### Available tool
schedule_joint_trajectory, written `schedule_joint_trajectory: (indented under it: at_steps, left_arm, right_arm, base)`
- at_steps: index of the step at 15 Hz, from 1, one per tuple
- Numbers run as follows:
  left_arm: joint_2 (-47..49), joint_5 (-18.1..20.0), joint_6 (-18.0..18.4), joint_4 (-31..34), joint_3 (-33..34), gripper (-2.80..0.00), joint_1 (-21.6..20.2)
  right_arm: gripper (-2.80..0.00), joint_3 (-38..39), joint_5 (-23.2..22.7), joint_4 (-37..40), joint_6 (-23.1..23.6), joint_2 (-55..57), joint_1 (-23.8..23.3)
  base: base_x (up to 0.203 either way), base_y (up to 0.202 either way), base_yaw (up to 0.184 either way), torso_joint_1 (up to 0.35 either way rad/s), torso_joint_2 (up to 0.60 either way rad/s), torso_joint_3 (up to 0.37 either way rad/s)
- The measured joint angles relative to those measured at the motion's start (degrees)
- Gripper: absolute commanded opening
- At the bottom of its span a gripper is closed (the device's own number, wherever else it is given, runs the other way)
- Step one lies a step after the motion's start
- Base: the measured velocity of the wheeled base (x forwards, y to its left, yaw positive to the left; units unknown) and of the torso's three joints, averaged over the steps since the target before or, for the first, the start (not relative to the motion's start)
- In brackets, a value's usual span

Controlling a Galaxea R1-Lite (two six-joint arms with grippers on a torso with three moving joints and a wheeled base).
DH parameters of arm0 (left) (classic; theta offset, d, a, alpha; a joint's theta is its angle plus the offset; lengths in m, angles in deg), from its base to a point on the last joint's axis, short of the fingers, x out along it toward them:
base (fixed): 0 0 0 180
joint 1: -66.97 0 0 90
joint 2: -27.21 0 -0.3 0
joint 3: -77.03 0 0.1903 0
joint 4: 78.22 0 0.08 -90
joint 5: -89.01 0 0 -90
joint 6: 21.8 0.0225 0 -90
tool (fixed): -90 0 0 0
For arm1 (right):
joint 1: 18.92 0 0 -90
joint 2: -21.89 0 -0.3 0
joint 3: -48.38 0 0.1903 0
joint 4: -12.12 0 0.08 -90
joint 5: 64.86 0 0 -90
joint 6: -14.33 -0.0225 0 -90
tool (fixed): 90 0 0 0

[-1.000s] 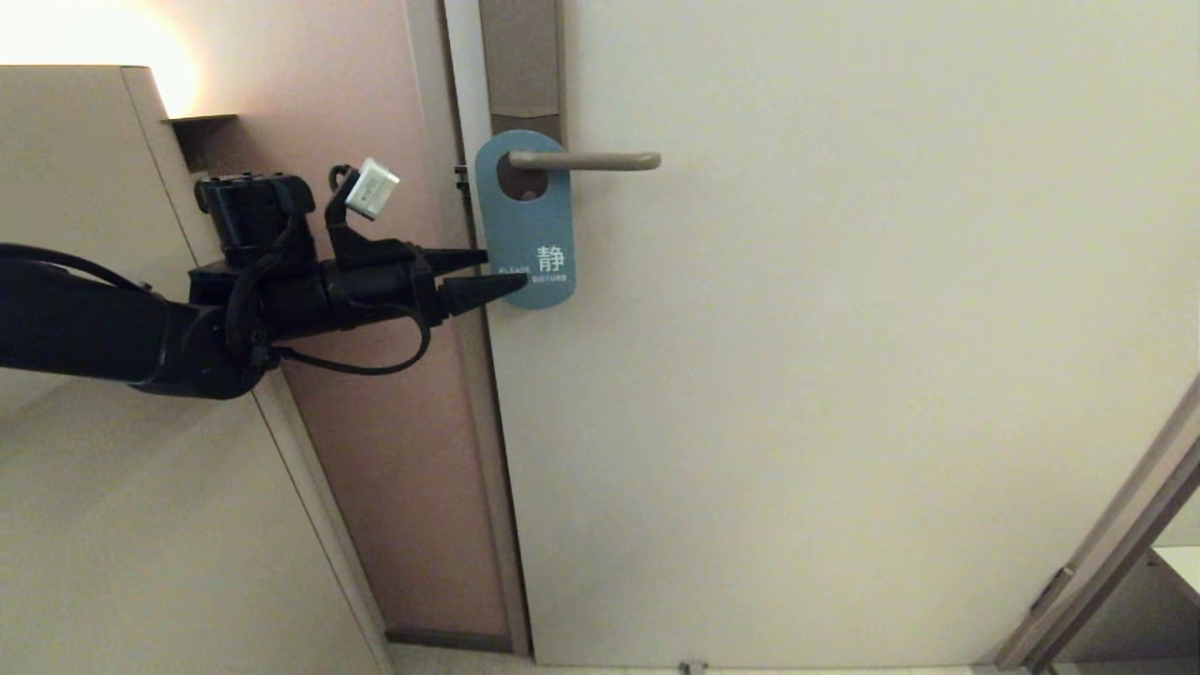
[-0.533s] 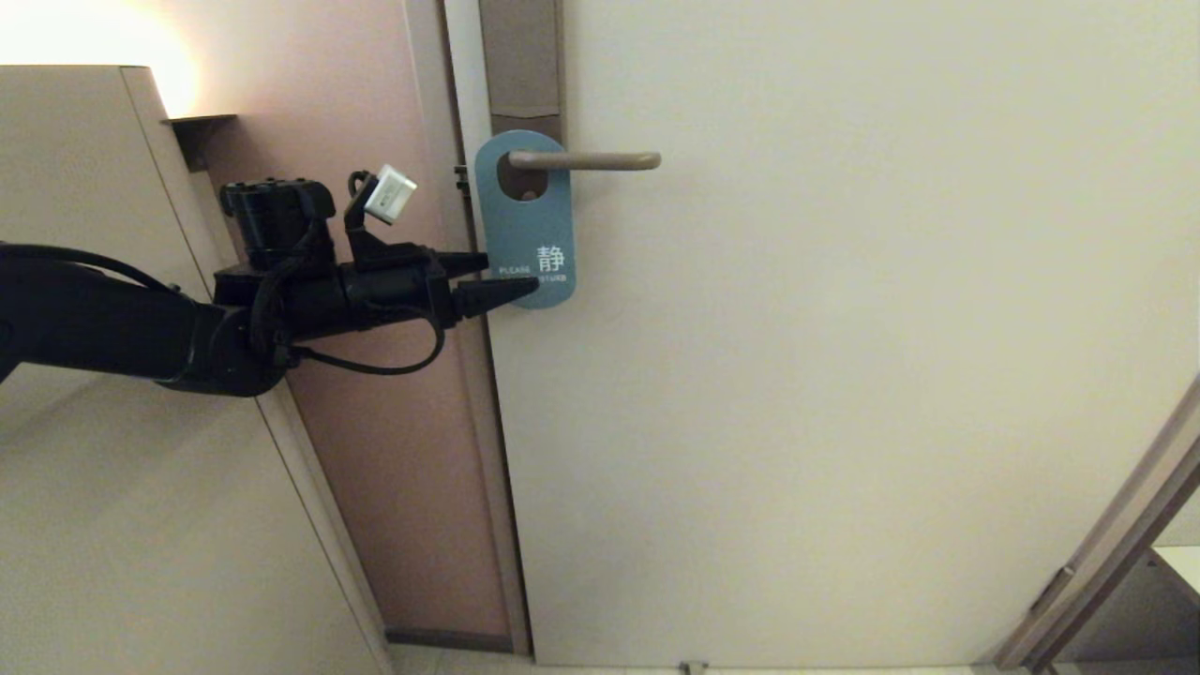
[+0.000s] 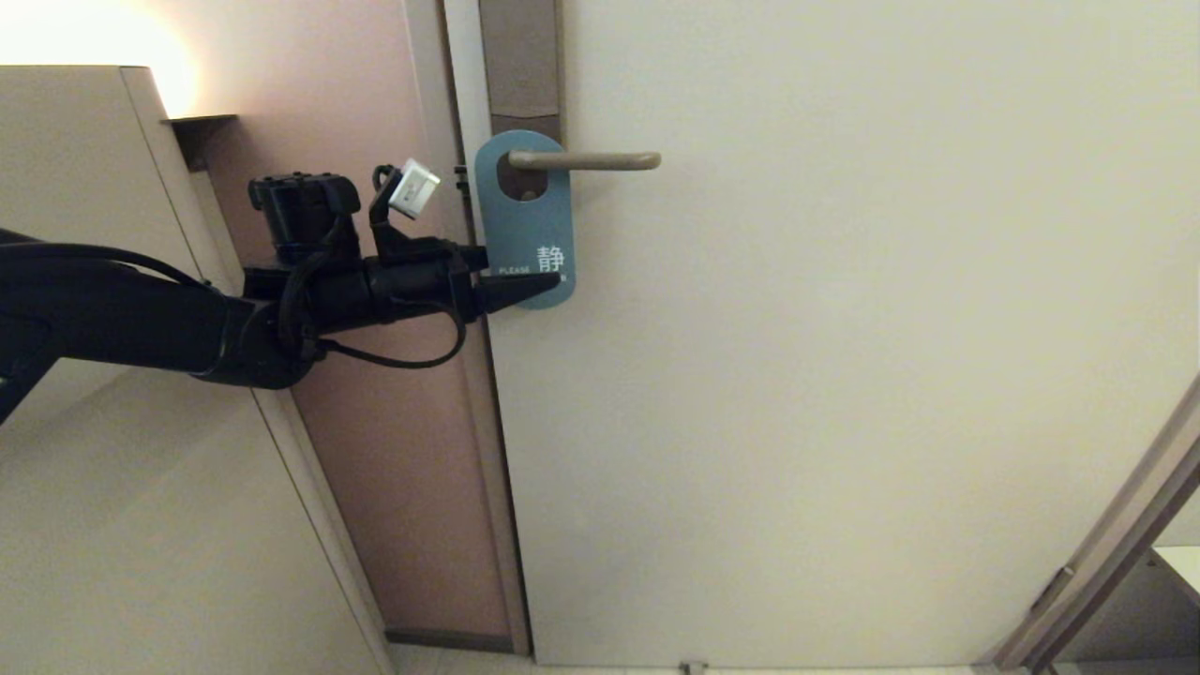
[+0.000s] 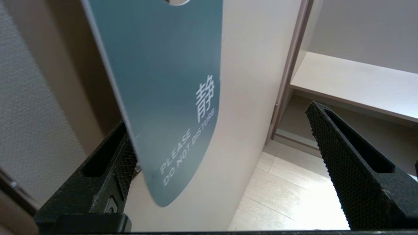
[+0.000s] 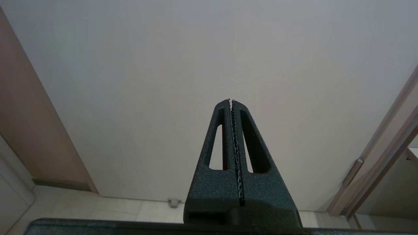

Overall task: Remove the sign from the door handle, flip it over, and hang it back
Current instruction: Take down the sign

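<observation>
Head view shows you the sign hanging blue face out on the door handle, its lower end between the fingers of your left tool. That tool stands wide open; one finger sits just behind the sign's edge, the other well apart. Your right tool is closed and empty, facing the door.

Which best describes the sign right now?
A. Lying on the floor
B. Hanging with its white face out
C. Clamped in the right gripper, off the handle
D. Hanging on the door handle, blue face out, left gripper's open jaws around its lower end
D: the sign hangs on the door handle, blue face out, its lower end between the open jaws of the left gripper.
</observation>
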Motion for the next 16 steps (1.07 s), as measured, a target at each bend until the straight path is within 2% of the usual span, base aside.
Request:
schedule_joint_trajectory:
  at_steps: [16]
  left_arm:
    - [-0.13, -0.18, 0.30, -0.21, -1.31, 0.00, 3.32]
  right_arm:
    - [-2.80, 0.00, -0.01, -0.01, 0.01, 0.00, 0.02]
  base:
    - [0.000, 0.000, 0.000, 0.000, 0.00, 0.000]
